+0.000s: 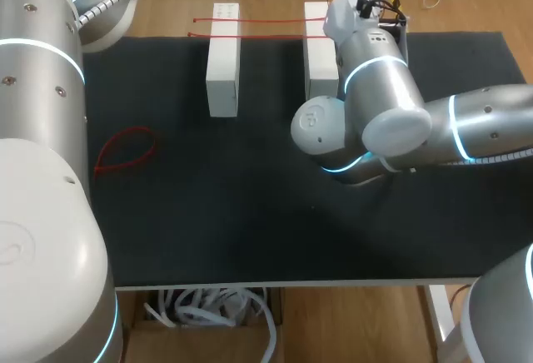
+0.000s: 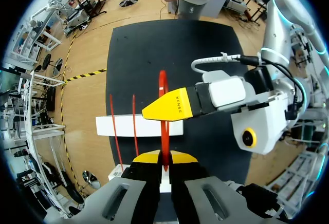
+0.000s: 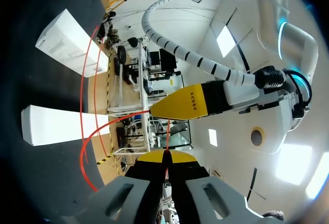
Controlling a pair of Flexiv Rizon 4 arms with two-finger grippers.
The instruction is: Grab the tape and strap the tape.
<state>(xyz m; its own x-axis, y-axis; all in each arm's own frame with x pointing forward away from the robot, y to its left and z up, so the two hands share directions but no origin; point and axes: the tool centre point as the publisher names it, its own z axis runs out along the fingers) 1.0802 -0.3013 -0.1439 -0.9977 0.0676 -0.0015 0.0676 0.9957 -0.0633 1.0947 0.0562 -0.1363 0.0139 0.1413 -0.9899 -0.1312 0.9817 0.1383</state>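
The left gripper (image 2: 164,157) is clamping its yellow tips together on a thin red tape (image 2: 163,93). The tape is running straight out ahead of the fingers and over a white block (image 2: 118,126) lying crosswise below. Whether it is touching that block cannot be told.

The right gripper (image 3: 165,156) is also pinching this tape, its tips pressed together. In the left wrist view one of its yellow fingers (image 2: 172,108) is coming in from the side and meeting the tape just ahead of the left tips. Seen from the right wrist, the tape is rising a short way from the right tips to the left gripper's finger (image 3: 185,103). From there it is sweeping away in a long curve past the end of the nearer block.

In the head view the right arm (image 1: 400,121) is hanging over the right-hand white block (image 1: 318,67). Two more red tapes (image 1: 266,22) are lying side by side, stretched across the far ends of both blocks. A loose red tape loop (image 1: 125,151) is resting on the black mat (image 1: 250,213), well apart to the left.
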